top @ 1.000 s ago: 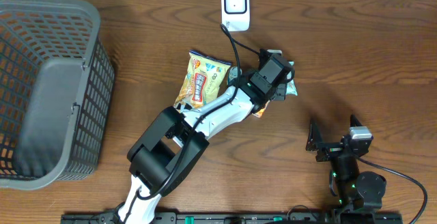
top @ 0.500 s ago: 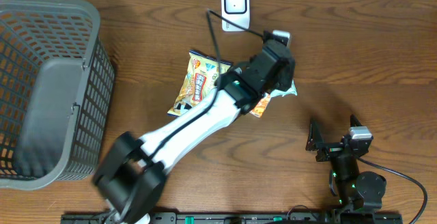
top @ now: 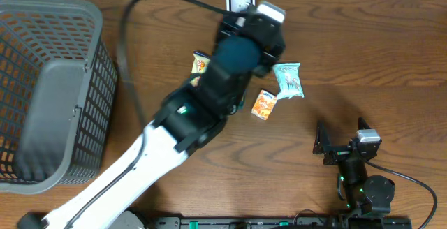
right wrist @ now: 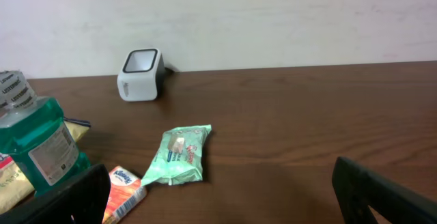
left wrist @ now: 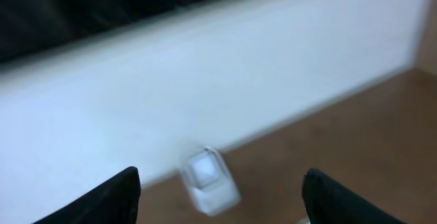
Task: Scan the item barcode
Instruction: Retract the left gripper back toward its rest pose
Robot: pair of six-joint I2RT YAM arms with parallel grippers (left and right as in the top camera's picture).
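Observation:
The white barcode scanner (right wrist: 141,74) stands at the table's far edge by the wall. A green mouthwash bottle (right wrist: 34,142) stands left of a pale green packet (right wrist: 180,156) and an orange tissue pack (right wrist: 123,191). From overhead the bottle is hidden under my raised left arm (top: 209,96). The green packet (top: 288,79) and the tissue pack (top: 264,105) lie bare beside that arm. My left gripper (left wrist: 218,202) is open and empty, and the blurred scanner (left wrist: 208,179) shows between its fingers. At the near right my right gripper (top: 342,139) stands open, holding nothing.
A grey mesh basket (top: 42,89) fills the left end of the table. A yellow snack bag (top: 200,64) shows partly beside the left arm. The left arm's black cable (top: 129,54) loops from its gripper back along the arm. A white wall runs along the far edge.
The left arm has lifted and swung back towards the scanner, and its jaws have widened. The green packet and the tissue pack are now uncovered. The right arm has not moved.

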